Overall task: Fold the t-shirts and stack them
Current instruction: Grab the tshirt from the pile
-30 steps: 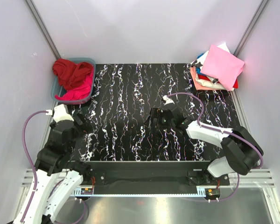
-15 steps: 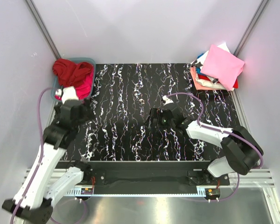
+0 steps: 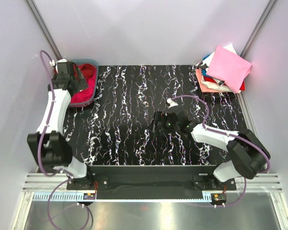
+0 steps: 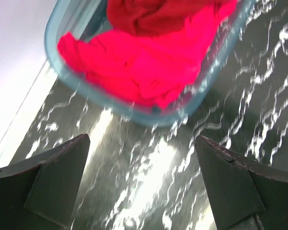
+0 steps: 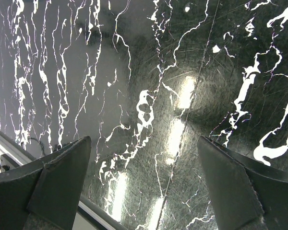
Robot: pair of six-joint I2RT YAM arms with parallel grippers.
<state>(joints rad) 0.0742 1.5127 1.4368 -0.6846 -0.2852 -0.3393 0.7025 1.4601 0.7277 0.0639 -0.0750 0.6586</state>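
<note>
**Top view:** The left claw (image 3: 74, 80) is at the translucent blue-grey tub (image 3: 92, 63) in the upper left of the frame. The tub holds a crimson t-shirt (image 3: 87, 72) and a magenta t-shirt (image 3: 81, 97). A stack of folded t-shirts (image 3: 225, 67), pink on top, lies at the upper right of the black marbled counter (image 3: 125, 96). The right claw (image 3: 159, 122) is over the middle of the counter.

**Left wrist view:** The left claw stands wide and holds nothing. The tub fills the upper frame, with the magenta t-shirt below the crimson one.

**Right wrist view:** The right claw stands wide and empty. The counter shows between its fingers.
</note>
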